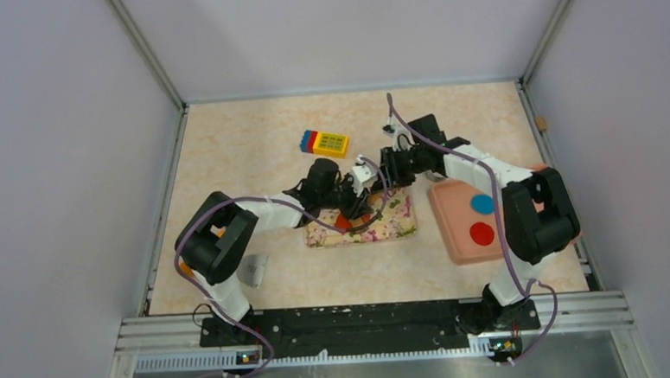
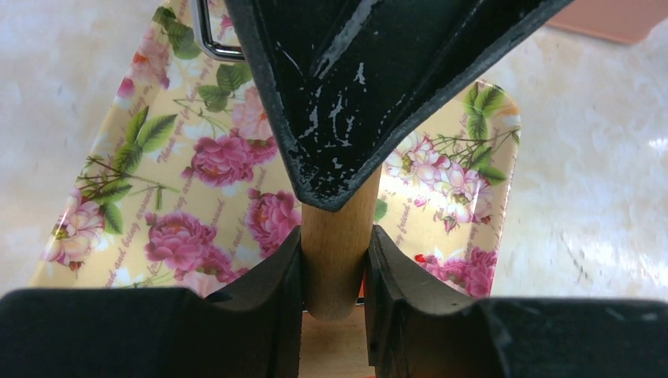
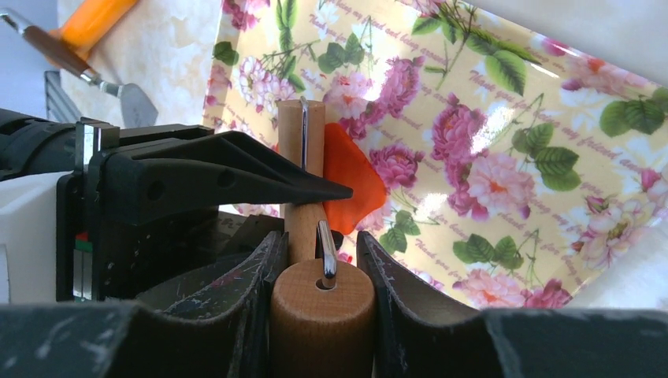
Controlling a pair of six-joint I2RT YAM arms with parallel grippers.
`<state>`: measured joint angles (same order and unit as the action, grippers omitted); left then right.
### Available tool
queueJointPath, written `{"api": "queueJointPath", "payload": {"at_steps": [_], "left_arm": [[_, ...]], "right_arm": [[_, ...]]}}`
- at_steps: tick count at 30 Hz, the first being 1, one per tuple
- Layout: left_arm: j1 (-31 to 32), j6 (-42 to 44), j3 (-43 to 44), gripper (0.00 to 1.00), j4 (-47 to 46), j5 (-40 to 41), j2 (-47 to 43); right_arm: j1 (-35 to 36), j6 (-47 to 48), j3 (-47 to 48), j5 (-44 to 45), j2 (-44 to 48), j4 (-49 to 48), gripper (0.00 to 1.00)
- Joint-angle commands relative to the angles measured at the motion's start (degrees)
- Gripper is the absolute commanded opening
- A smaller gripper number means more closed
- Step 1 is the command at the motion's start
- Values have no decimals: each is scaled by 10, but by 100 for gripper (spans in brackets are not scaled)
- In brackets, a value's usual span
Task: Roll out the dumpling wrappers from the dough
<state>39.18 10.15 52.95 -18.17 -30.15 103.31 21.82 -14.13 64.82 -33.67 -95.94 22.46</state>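
The desk (image 1: 252,150) is pale marbled beige, boxed in by plain grey walls (image 1: 53,169) on three sides, with a metal rail (image 1: 364,313) along the near edge. A floral tray (image 1: 398,225) lies mid-desk. The dough (image 3: 354,177), a flat red-orange patch, rests on it, near the tray's left half in the top view.

Both arms meet over this tray. The left pincer (image 2: 335,260) pinches the wooden barrel of a hand roller. The right pincer (image 3: 319,252) pinches the roller's thick wooden handle, which carries a bent metal rod. The two pincers sit just beside each other.

A pink tray (image 1: 456,243) lies right of the floral one, close to the right wall, holding a red wrapper (image 1: 482,233) and a blue disc (image 1: 483,204), apart. Toy blocks (image 1: 325,143) sit behind the arms. A scraper (image 1: 253,269) lies near the left arm's base. Bare desk spreads along the back and the left side.
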Motion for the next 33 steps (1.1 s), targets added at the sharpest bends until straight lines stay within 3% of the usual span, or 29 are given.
{"api": "queueJointPath", "payload": {"at_steps": [1, 6, 11, 18, 33], "left_arm": [[-53, -38, -68, 0, 58, 21, -53], [-78, -7, -97, 0, 86, 21, -127], [-77, -9, -45, 0, 121, 3, -164], [-76, -23, 13, 0, 152, -13, -157], [-71, 6, -42, 0, 94, 0, -88]], "right_arm": [[46, 32, 4, 69, -71, 44, 0], [51, 29, 102, 26, -86, 61, 0], [50, 16, 172, -48, -67, 68, 0], [45, 7, 134, -64, -32, 54, 0], [37, 37, 84, -22, -65, 53, 0]]}}
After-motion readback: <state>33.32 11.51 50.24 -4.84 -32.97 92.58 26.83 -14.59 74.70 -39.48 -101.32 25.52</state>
